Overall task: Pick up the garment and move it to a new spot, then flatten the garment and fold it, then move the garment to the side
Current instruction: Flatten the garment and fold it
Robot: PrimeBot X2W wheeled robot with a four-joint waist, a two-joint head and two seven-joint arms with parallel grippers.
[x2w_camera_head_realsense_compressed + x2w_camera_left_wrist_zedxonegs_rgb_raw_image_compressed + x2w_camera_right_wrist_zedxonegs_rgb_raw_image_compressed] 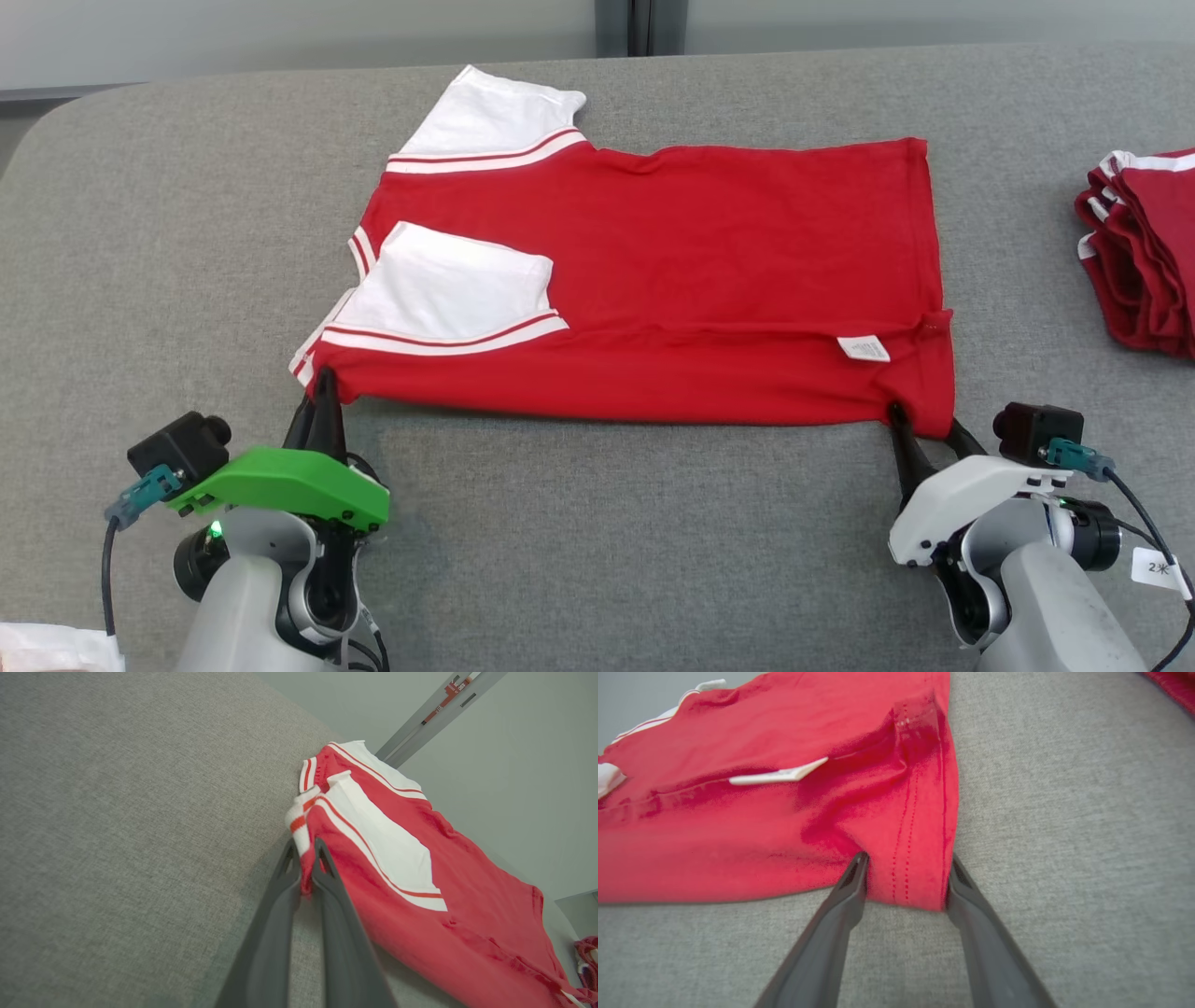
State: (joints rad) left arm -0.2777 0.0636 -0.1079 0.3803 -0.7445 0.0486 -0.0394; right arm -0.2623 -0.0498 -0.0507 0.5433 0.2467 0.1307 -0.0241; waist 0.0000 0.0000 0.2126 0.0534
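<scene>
Two grippers meet the shirt [709, 271] along its near edge. The shirt, red with white sleeves, lies spread on the grey table [597, 541] around the middle of the head view. One sleeve [448, 285] is folded in on top of the red at 9 o'clock, and the other sleeve [495, 117] sticks out at 11 o'clock.

The left gripper [324, 387] is at the shirt's 7 o'clock corner. It is closed tight on a pinch of red cloth just beside the striped white trim. In the left wrist view the left gripper [306, 851] has its two fingers drawn together, with the shirt [420, 896] squeezed between the tips.

The right gripper [924, 425] is at the 5 o'clock corner. In the right wrist view the right gripper [908, 858] has its fingers standing well apart, one on each side of the hem corner. Both touch the shirt [738, 826], and the stitched hem lies flat between them, unpinched.

A small white label [864, 348] lies on the red at 4 o'clock, just inward of that corner.

A pile [1144, 252] of folded red-and-white garments sits on the table at 3 o'clock. It is well apart from the shirt and cut off by the edge of the view. A scrap of white material [56, 649] shows at 7 o'clock in the corner, beside the left arm. A paper tag [1158, 569] hangs by the right arm's cable at 4 o'clock. Past the table at 12 o'clock stands a pale wall [280, 37] with a dark post [639, 26].
</scene>
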